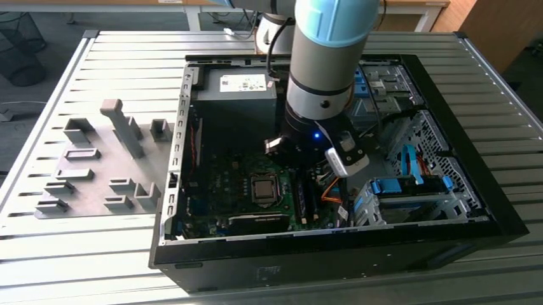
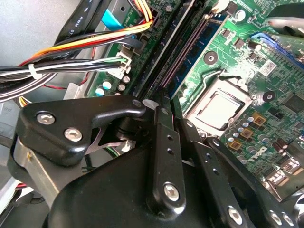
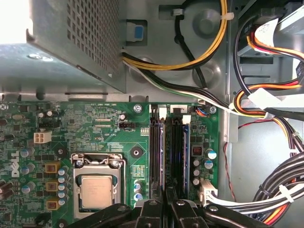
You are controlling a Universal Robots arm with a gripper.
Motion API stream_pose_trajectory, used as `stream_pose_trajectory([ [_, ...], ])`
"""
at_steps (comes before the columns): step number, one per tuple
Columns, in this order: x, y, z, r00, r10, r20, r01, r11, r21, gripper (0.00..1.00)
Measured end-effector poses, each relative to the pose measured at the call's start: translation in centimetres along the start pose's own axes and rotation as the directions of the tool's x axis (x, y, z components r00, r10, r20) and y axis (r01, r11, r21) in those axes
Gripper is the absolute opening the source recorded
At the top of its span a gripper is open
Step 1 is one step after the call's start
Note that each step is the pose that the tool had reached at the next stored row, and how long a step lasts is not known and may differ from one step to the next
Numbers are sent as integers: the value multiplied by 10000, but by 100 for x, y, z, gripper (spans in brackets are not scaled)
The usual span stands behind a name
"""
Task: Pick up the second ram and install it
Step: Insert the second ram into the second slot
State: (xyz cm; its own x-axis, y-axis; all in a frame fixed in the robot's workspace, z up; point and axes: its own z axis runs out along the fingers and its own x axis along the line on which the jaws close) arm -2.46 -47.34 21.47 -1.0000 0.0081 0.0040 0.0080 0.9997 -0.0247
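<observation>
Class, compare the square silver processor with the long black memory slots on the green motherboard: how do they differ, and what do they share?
The square silver processor is broad and shiny, while the long black memory slots are narrow, dark strips. The processor lies alone inside a metal frame, whereas the memory slots run side by side as a group. Both sit flat on the green motherboard.

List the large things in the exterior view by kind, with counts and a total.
Robot arm: 1
Open computer case: 1
Power supply: 1
Grey fixture plate: 1
Total: 4
</observation>
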Motion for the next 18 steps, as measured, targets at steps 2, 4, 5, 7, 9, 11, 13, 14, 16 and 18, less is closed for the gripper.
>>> stream_pose_trajectory([
  [2,-3,-2,0,10000,7,-1,-7,10000,1,14],
  [4,-3,-3,3,10000,9,-1,-9,10000,2,14],
  [5,-3,-2,7,10000,9,-1,-9,10000,1,14],
  [7,-4,-2,15,10000,9,-1,-9,10000,1,14],
  [9,-4,-2,18,10000,9,-2,-9,10000,3,14],
  [11,-4,-2,19,10000,9,-2,-9,10000,1,14],
  [13,-4,-2,20,10000,9,-1,-9,10000,1,14],
  [14,-4,-2,20,10000,9,-1,-9,10000,2,14],
  [16,-4,-2,20,10000,8,-2,-8,10000,1,14],
  [18,-4,-2,24,10000,9,-1,-9,10000,-1,14],
])
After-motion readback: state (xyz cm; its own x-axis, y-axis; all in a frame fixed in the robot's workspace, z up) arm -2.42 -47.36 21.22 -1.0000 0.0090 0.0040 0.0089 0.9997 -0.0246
